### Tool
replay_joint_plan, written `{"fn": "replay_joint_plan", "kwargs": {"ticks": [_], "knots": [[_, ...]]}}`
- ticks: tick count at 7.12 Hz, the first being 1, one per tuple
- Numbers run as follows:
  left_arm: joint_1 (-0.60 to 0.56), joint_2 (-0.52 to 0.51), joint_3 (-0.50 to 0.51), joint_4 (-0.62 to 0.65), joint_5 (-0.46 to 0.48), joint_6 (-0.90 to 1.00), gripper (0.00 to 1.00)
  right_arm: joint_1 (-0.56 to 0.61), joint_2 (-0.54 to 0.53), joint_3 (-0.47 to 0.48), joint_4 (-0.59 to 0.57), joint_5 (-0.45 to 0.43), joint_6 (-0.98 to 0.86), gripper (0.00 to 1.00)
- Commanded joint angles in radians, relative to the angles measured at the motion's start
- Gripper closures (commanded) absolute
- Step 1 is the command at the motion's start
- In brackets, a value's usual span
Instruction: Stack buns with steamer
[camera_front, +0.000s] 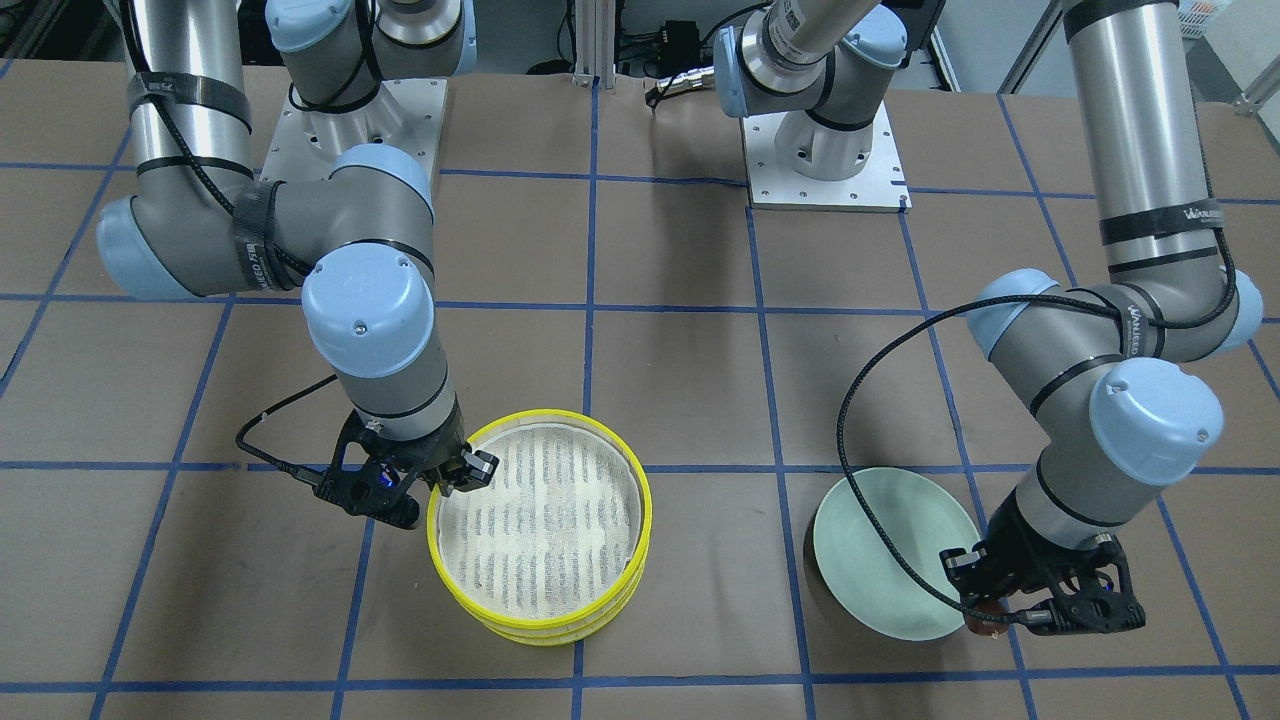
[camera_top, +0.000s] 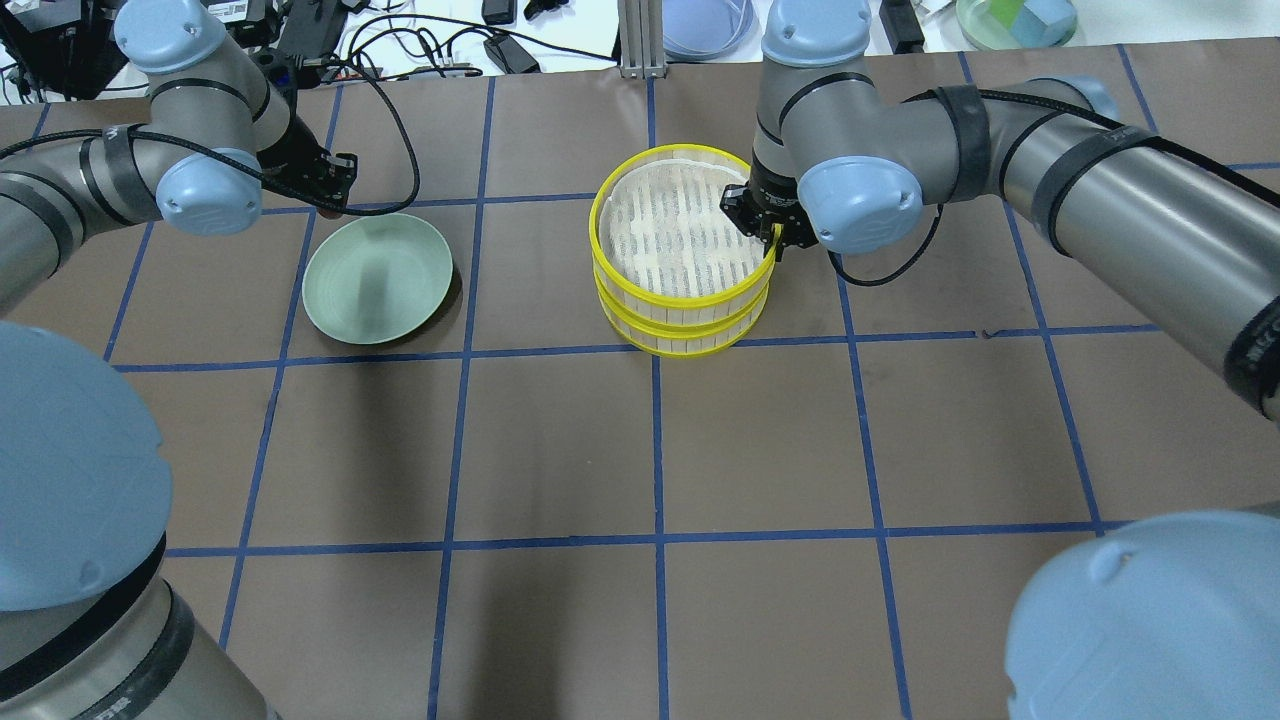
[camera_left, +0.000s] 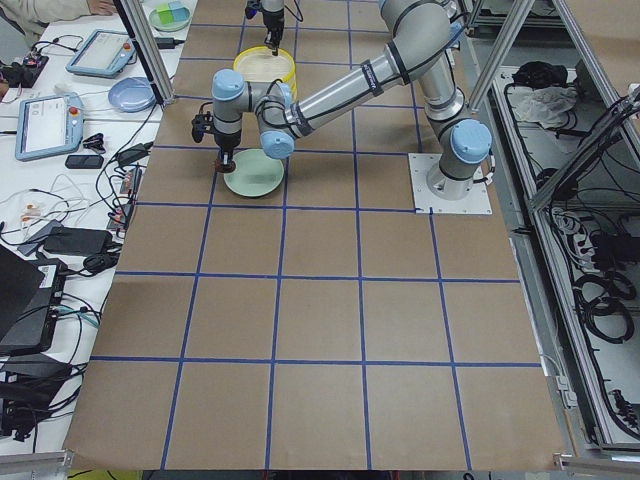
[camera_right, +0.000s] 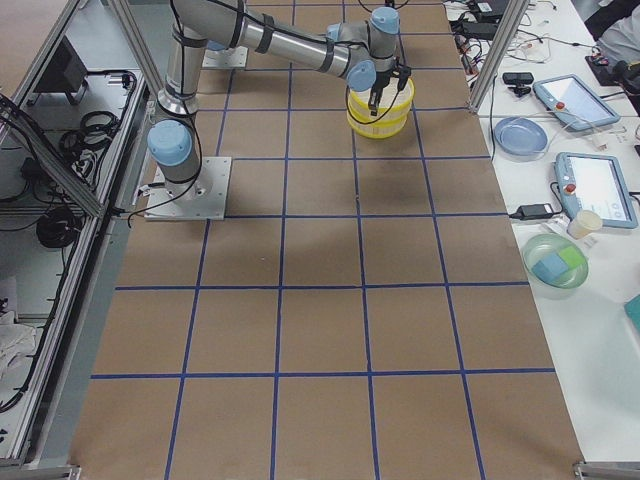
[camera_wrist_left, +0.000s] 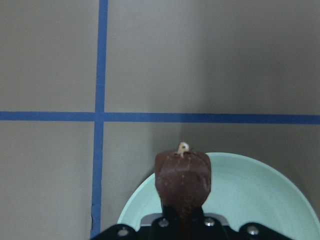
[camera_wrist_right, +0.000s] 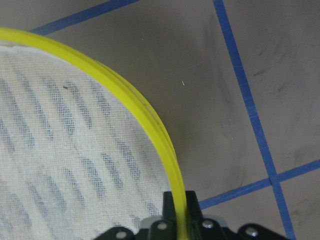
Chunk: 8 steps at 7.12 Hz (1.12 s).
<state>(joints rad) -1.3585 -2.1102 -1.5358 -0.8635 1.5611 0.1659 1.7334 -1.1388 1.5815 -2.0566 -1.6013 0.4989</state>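
I see my left gripper (camera_top: 327, 190) closed on the brown bun (camera_wrist_left: 182, 177). The bun is at the edge of the green plate (camera_top: 375, 285), and I cannot tell if it touches the plate. My right gripper (camera_wrist_right: 179, 206) pinches the yellow rim of the upper steamer tier (camera_front: 640, 505), with one finger inside and one outside. This tier sits on the lower tier (camera_top: 690, 340).

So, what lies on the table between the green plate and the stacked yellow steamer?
Nothing stands there: in the overhead view only bare brown table with one blue tape line separates the plate from the steamer.
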Motion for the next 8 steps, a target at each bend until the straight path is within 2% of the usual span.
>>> {"fn": "replay_joint_plan", "kwargs": {"ticks": [1, 3, 4, 5, 6, 7, 8], "knots": [[-0.033, -0.005, -0.012, 0.004, 0.001, -0.09, 1.0, 0.0, 0.001, 0.002, 0.003, 0.001, 0.0, 0.78], [-0.047, -0.008, -0.012, 0.006, 0.001, -0.092, 1.0, 0.0, 0.001, 0.002, -0.004, 0.001, 0.0, 0.63], [-0.047, -0.013, -0.012, 0.006, 0.001, -0.094, 1.0, 0.0, 0.001, 0.002, -0.005, 0.001, 0.0, 0.51], [-0.053, -0.002, -0.012, 0.006, 0.001, -0.107, 1.0, 0.0, -0.001, 0.0, -0.008, 0.001, -0.002, 0.25], [-0.095, 0.021, -0.004, 0.008, 0.013, -0.177, 1.0, -0.001, -0.015, -0.011, -0.02, 0.004, -0.009, 0.04], [-0.158, 0.051, -0.001, 0.0, 0.013, -0.298, 1.0, -0.015, -0.072, -0.017, -0.01, 0.026, -0.017, 0.01], [-0.225, 0.073, 0.0, -0.006, 0.013, -0.416, 1.0, -0.027, -0.149, -0.017, 0.08, 0.036, -0.061, 0.01]]}}
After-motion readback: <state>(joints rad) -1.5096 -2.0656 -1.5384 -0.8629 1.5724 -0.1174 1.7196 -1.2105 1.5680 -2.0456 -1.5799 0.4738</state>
